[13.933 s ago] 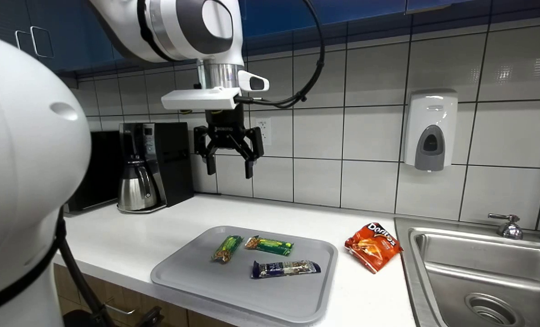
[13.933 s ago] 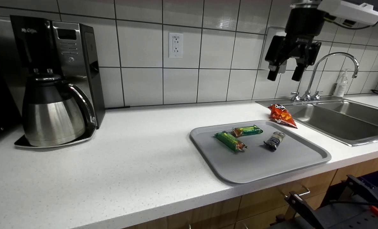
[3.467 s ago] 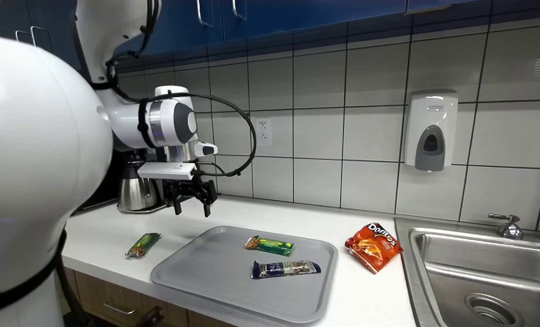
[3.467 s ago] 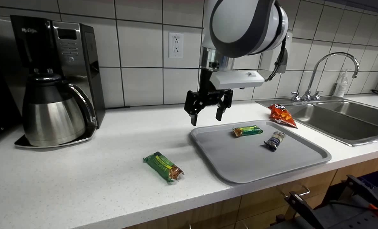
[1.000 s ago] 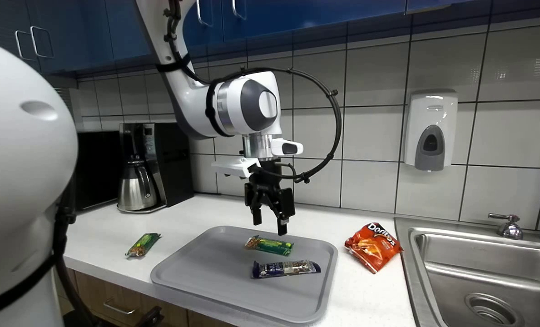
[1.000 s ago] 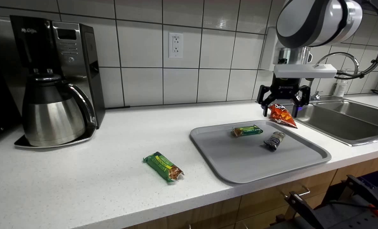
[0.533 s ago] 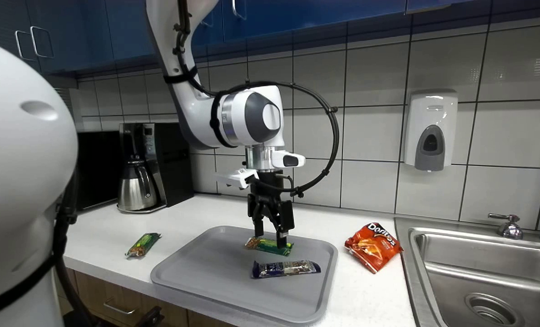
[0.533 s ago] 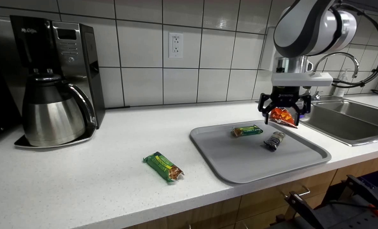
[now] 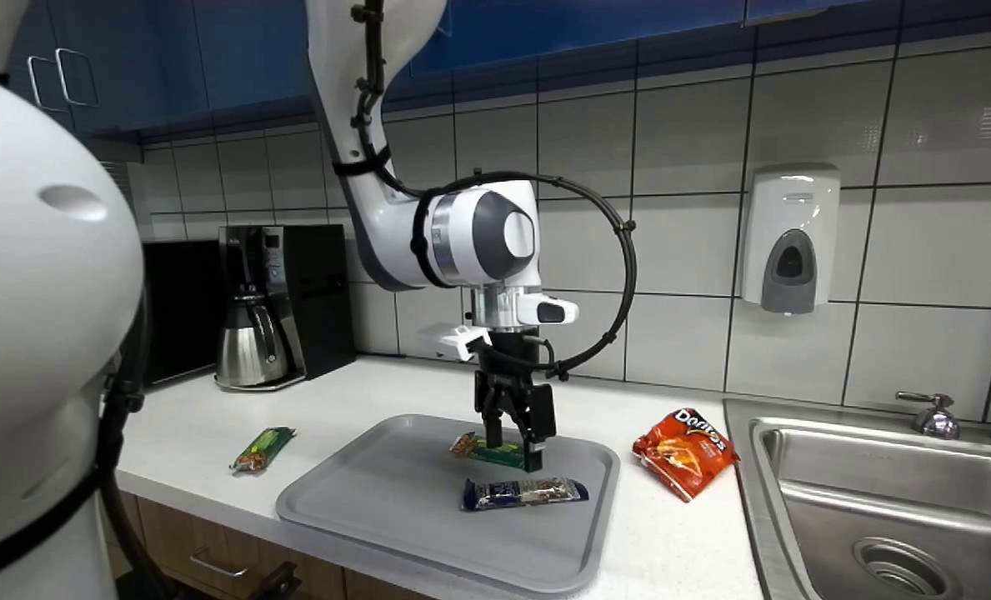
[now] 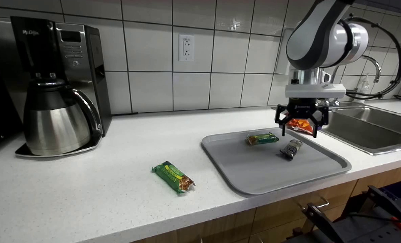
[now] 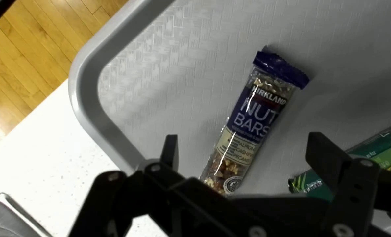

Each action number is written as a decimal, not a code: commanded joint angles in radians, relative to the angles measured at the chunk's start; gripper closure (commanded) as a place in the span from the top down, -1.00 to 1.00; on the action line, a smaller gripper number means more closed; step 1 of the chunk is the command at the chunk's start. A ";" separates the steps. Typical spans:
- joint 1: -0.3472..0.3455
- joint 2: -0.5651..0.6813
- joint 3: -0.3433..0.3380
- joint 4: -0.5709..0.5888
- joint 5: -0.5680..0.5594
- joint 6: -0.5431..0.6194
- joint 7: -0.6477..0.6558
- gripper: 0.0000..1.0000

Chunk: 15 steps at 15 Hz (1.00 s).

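Observation:
My gripper (image 9: 513,454) points down over the grey tray (image 9: 378,500), open and empty; it also shows open in an exterior view (image 10: 298,133). In the wrist view its fingers (image 11: 244,148) stand wide apart on either side of the lower part of a blue nut bar (image 11: 248,121), above it and apart from it. The nut bar (image 9: 526,493) lies flat on the tray. A green granola bar (image 10: 262,138) lies beside it on the tray, partly behind a finger in the wrist view (image 11: 313,187). Another green bar (image 10: 174,177) lies on the counter off the tray.
A red Doritos bag (image 9: 685,454) lies between tray and sink (image 9: 887,533), partly hidden by the gripper in an exterior view (image 10: 299,125). A coffee maker with steel carafe (image 10: 57,125) stands by the tiled wall. A soap dispenser (image 9: 791,242) hangs on the wall.
One green bar went from the tray to the counter beside it. The open gripper then came back over the tray and, in the last second, lowered towards the nut bar.

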 commanded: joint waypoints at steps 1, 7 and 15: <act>0.023 0.050 -0.027 0.052 -0.010 -0.015 0.045 1.00; 0.048 0.108 -0.055 0.087 -0.008 -0.004 0.067 1.00; 0.070 0.172 -0.082 0.127 0.002 0.002 0.067 1.00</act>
